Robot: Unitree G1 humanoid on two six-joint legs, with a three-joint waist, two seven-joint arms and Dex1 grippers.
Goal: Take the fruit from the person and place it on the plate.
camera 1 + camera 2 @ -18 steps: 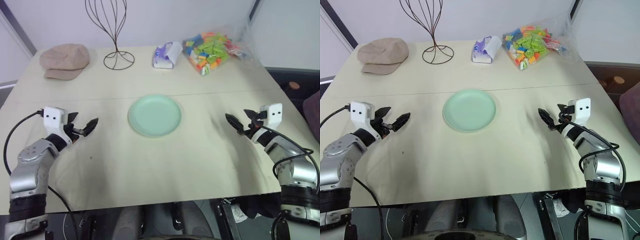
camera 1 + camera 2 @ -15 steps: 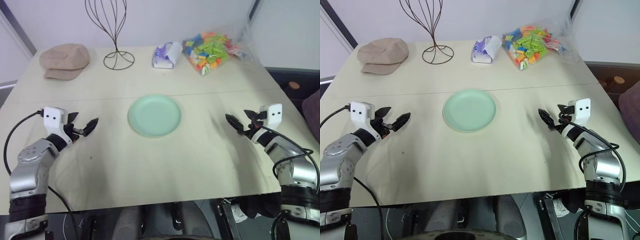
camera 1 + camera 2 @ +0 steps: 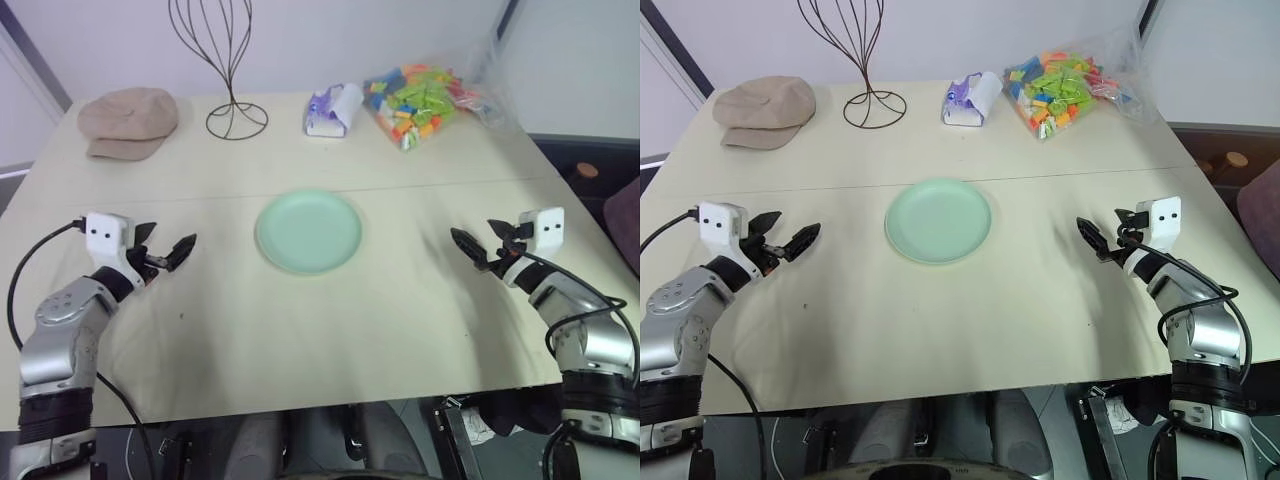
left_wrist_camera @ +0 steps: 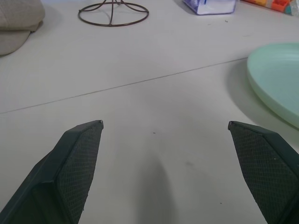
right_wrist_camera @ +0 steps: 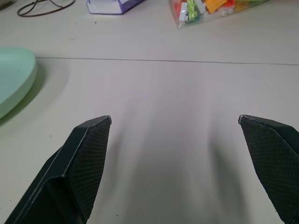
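The pale mint-green plate [image 3: 309, 232] lies bare at the centre of the frame on the cream table [image 3: 330, 330], just below a thin seam that runs across the tabletop. At the left of the frame the left gripper [image 3: 171, 254] hovers low over the table with its two black fingers spread apart and nothing between them, pointing toward the plate but well apart from it; in the left wrist view the plate's rim [image 4: 275, 79] shows beyond the fingers [image 4: 77, 154]. At the right of the frame the right gripper [image 3: 480, 249] mirrors it, fingers likewise wide apart and empty, also aimed at the plate from a distance. Along the top of the frame, from left to right, sit a tan cap [image 3: 128, 120], a dark wire stand [image 3: 232, 70] with a round base, a purple-and-white tissue pack [image 3: 333, 110], and a clear bag of multicoloured blocks [image 3: 420, 100], all well apart from the plate and from both grippers.
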